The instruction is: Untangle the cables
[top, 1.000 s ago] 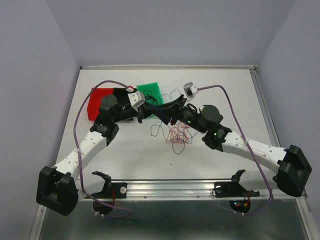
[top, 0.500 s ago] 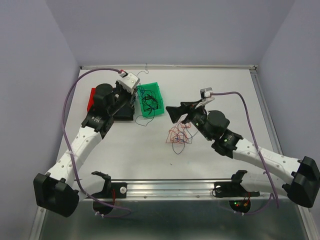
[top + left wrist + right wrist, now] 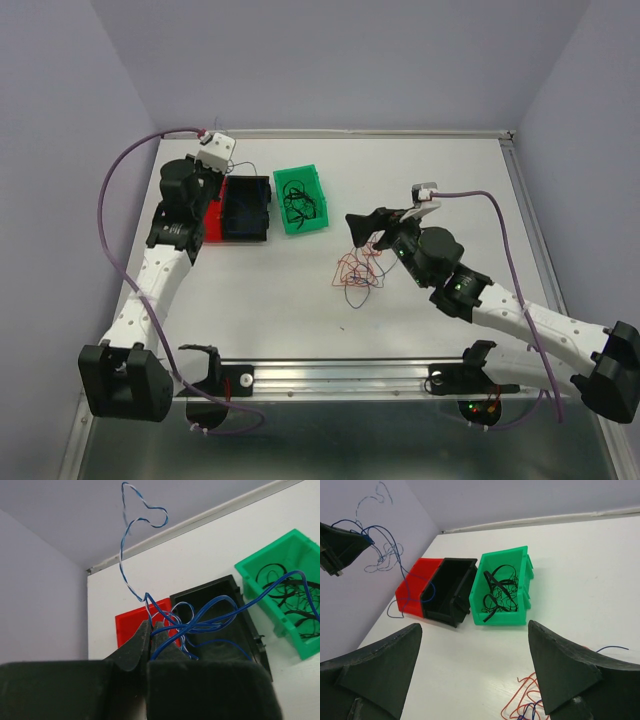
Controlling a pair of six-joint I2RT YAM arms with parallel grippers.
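Where pinched by left end effector (image 3: 151, 626), cables (image 3: 215, 622) hidden

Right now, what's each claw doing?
Left claw: shut on the thin blue flexible wires.
Right claw: open, holding nothing.

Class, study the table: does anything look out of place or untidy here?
Yes. A red tangle lies loose on the table, not in any bin, by the open right gripper. Blue wires dangle from the shut left gripper, near the red bin.
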